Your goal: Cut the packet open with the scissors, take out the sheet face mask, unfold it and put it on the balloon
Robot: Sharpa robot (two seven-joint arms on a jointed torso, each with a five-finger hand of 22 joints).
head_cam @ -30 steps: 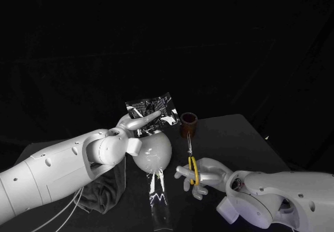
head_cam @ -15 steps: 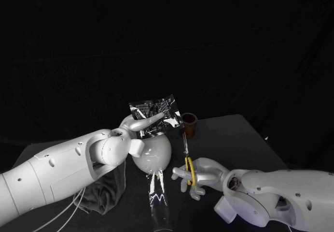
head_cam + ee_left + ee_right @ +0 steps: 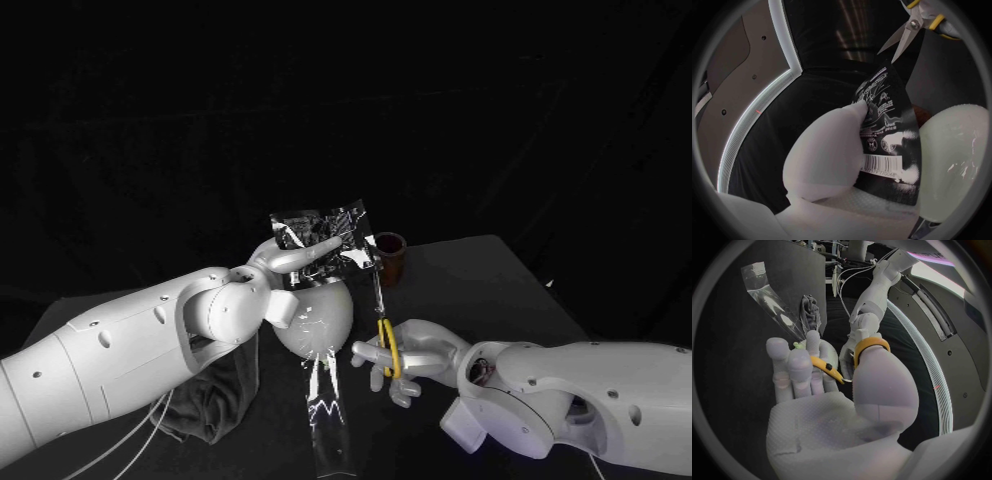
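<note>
The scissors (image 3: 381, 312) rose, perhaps touching packet (image 3: 320, 232).

My black table (image 3: 490, 290) carries a brown cup (image 3: 395, 262) at its far side. Nearer me lie a dark cloth (image 3: 216, 400) and clear film (image 3: 332, 420)

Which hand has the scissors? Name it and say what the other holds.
The right hand: it grips the scissors by their yellow handles, blades pointing up at the packet. The left hand holds that packet instead.
</note>
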